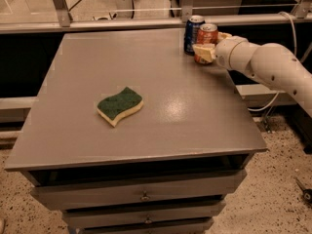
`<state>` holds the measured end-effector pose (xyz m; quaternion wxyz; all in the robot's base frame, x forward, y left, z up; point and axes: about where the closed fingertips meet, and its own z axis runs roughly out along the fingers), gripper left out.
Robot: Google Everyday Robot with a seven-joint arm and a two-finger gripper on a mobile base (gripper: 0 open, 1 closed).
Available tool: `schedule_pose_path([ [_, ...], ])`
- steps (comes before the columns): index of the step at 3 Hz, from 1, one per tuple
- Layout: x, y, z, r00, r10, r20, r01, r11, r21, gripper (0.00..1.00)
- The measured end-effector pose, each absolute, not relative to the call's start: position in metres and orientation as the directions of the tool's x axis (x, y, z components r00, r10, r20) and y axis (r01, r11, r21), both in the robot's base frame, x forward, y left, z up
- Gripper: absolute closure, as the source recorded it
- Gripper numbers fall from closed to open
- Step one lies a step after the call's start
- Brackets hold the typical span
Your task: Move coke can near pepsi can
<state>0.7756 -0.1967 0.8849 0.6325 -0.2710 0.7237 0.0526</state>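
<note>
The red-orange coke can (208, 33) stands upright at the far right of the grey table (146, 96), right beside the dark blue pepsi can (193, 32), almost touching it. My gripper (213, 43) comes in from the right on the white arm (265, 62). Its pale fingers (202, 51) sit on either side of the coke can's lower half, opening around it. The can's base shows just below the near finger.
A green and yellow sponge (119, 105) lies on the left middle of the table. A metal rail (146, 23) runs along the table's far edge. Drawers (144, 195) sit below the front edge. A white cable (265, 104) hangs at the right.
</note>
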Motion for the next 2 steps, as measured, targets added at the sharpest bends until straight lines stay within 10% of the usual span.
schedule_pose_path([
  [2, 0.7655, -0.1996, 0.8825, -0.045, -0.307, -0.951, -0.462, 0.85, -0.253, 0.0],
])
